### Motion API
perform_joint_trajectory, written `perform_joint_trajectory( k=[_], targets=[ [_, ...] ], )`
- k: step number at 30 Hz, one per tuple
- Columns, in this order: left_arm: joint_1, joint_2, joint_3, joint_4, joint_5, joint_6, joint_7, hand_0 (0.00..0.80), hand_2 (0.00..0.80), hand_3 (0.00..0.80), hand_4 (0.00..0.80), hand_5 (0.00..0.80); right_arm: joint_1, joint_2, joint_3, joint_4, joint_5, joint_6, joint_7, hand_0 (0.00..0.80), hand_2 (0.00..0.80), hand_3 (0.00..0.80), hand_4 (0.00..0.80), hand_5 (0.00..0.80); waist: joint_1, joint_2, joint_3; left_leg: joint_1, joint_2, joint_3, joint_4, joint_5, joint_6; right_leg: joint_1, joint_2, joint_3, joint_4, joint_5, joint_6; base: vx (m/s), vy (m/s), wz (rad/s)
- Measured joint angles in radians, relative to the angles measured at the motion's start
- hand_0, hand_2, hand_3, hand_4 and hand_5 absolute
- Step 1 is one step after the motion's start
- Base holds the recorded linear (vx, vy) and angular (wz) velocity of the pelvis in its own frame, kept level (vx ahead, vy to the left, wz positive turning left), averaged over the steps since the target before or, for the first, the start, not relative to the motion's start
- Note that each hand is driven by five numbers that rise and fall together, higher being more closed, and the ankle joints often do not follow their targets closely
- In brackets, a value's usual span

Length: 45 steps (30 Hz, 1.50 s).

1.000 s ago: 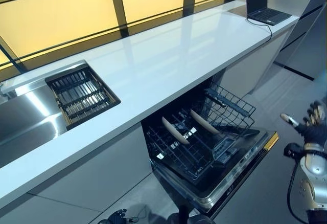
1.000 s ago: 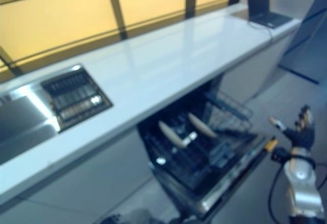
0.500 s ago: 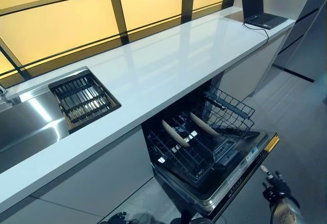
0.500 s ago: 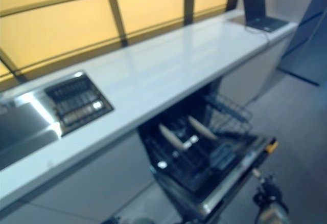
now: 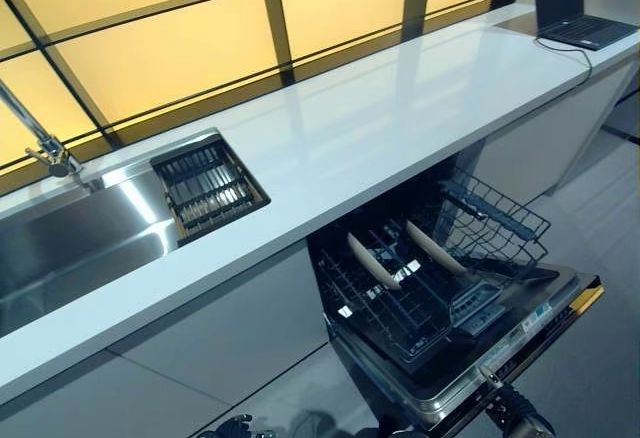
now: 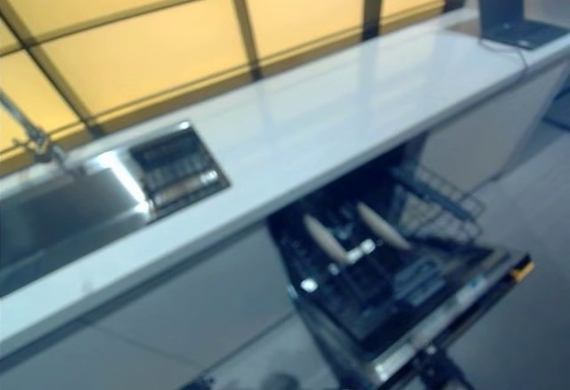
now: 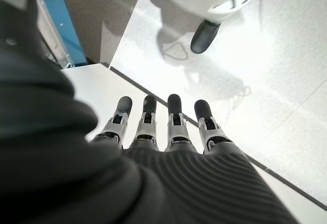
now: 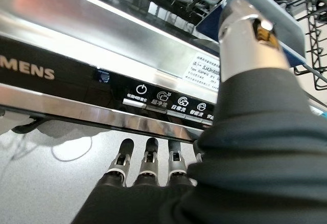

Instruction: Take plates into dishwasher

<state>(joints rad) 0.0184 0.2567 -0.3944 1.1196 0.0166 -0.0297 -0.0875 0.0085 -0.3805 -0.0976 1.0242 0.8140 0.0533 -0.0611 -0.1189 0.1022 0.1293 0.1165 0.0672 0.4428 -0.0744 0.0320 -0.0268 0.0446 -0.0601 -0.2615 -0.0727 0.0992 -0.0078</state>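
The dishwasher (image 5: 520,328) under the counter stands open, its door folded down. Its lower rack (image 5: 400,303) is pulled out, and two pale plates (image 5: 374,261) (image 5: 435,248) stand upright in it side by side. My right hand (image 5: 515,410) is low at the door's front edge. In the right wrist view its fingers (image 8: 148,165) are straight and empty, just under the edge with the control buttons (image 8: 168,101). My left hand (image 7: 171,127) hangs over the floor with straight fingers and holds nothing.
A white counter (image 5: 380,118) runs across the view. A steel sink (image 5: 70,243) with a tap (image 5: 45,148) and a dark drain rack (image 5: 208,188) is at the left. A laptop (image 5: 580,18) sits at the far right end. A wire basket (image 5: 495,223) sticks out behind the plates.
The camera has turned, so the whole scene sits further right. My right hand has dropped from a raised place at the right to the door's front edge.
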Motion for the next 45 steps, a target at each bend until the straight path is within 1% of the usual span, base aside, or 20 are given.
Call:
perform_joint_trajectory(
  k=[2,4,7,9,12,14,18,27,45],
  targets=[
    [0.001,0.0,-0.001,-0.021,0.0,0.006,0.0,0.0,0.0,0.0,0.0,0.0,0.0,-0.009,0.001,0.0,0.0,-0.01,0.004,0.0,0.0,0.0,0.0,0.0,-0.001,0.009,0.007,-0.014,-0.002,-0.01,0.0,0.005,0.003,-0.012,-0.004,-0.011,0.007,-0.002,0.0,-0.048,0.077,0.16],
    [-0.002,0.0,-0.017,-0.038,0.0,0.011,0.0,0.0,0.0,0.0,0.0,0.0,0.001,-0.034,0.004,-0.002,0.0,-0.02,0.024,0.0,0.0,0.0,0.0,0.0,-0.003,0.027,0.021,-0.024,-0.004,-0.019,0.001,0.007,0.006,-0.017,-0.011,-0.033,0.01,-0.003,0.001,-0.04,0.076,0.09],
    [0.001,-0.002,-0.017,-0.039,-0.001,0.017,0.0,0.0,0.0,0.0,0.0,0.0,0.004,-0.066,0.005,-0.002,0.0,-0.044,0.067,0.0,0.0,0.0,0.0,0.0,-0.005,0.051,0.037,-0.026,-0.005,-0.024,-0.001,0.007,0.006,-0.016,-0.014,-0.045,0.01,-0.004,0.002,0.008,0.076,0.04],
    [0.002,-0.002,-0.017,-0.039,-0.001,0.017,-0.001,0.0,0.0,0.0,0.0,0.0,0.008,-0.096,0.005,-0.004,0.0,-0.06,0.096,0.0,0.0,0.0,0.0,0.0,-0.006,0.068,0.049,-0.027,-0.009,-0.035,-0.004,0.007,0.005,-0.016,-0.017,-0.051,0.01,-0.004,0.002,0.03,0.079,0.04],
    [0.011,-0.005,-0.017,-0.04,-0.001,0.016,-0.004,0.0,0.0,0.0,0.0,0.0,0.025,-0.125,0.001,-0.035,0.0,-0.075,0.118,0.0,0.0,0.0,0.0,0.0,-0.008,0.084,0.06,-0.027,-0.011,-0.04,-0.007,0.007,0.005,-0.014,-0.017,-0.054,0.007,-0.004,0.002,0.051,0.075,0.01],
    [0.021,-0.011,-0.017,-0.042,-0.001,0.014,-0.005,0.0,0.0,0.0,0.0,0.0,0.028,-0.138,-0.001,-0.044,0.0,-0.082,0.134,0.0,0.0,0.0,0.0,0.0,-0.013,0.095,0.065,-0.026,-0.014,-0.047,-0.009,0.008,0.005,-0.012,-0.021,-0.068,0.004,-0.004,0.003,0.049,0.07,-0.03],
    [0.031,-0.023,-0.017,-0.042,-0.002,0.0,-0.007,0.0,0.0,0.0,0.0,0.0,0.028,-0.147,-0.002,-0.061,0.0,-0.086,0.146,0.0,0.0,0.0,0.0,0.0,-0.016,0.104,0.07,-0.024,-0.019,-0.046,-0.015,0.009,0.006,-0.009,-0.033,-0.109,-0.006,0.001,0.009,0.041,0.074,-0.08],
    [0.046,-0.024,-0.016,-0.038,-0.01,-0.027,-0.008,0.0,0.0,0.0,0.0,0.0,0.028,-0.155,-0.003,-0.125,0.0,-0.086,0.146,0.0,0.0,0.0,0.0,0.0,-0.03,0.118,0.102,-0.023,-0.019,-0.048,-0.016,0.009,0.007,-0.01,-0.037,-0.129,-0.008,0.004,0.01,0.028,0.038,-0.06],
    [0.047,-0.041,-0.015,-0.036,-0.01,-0.033,-0.014,0.0,0.0,0.0,0.0,0.0,0.028,-0.155,0.019,-0.187,0.005,-0.069,0.122,0.0,0.0,0.0,0.0,0.0,-0.03,0.116,0.108,-0.022,-0.019,-0.049,-0.01,0.009,0.008,-0.01,-0.038,-0.136,-0.01,0.008,0.009,0.022,0.005,-0.02]
  ],
)
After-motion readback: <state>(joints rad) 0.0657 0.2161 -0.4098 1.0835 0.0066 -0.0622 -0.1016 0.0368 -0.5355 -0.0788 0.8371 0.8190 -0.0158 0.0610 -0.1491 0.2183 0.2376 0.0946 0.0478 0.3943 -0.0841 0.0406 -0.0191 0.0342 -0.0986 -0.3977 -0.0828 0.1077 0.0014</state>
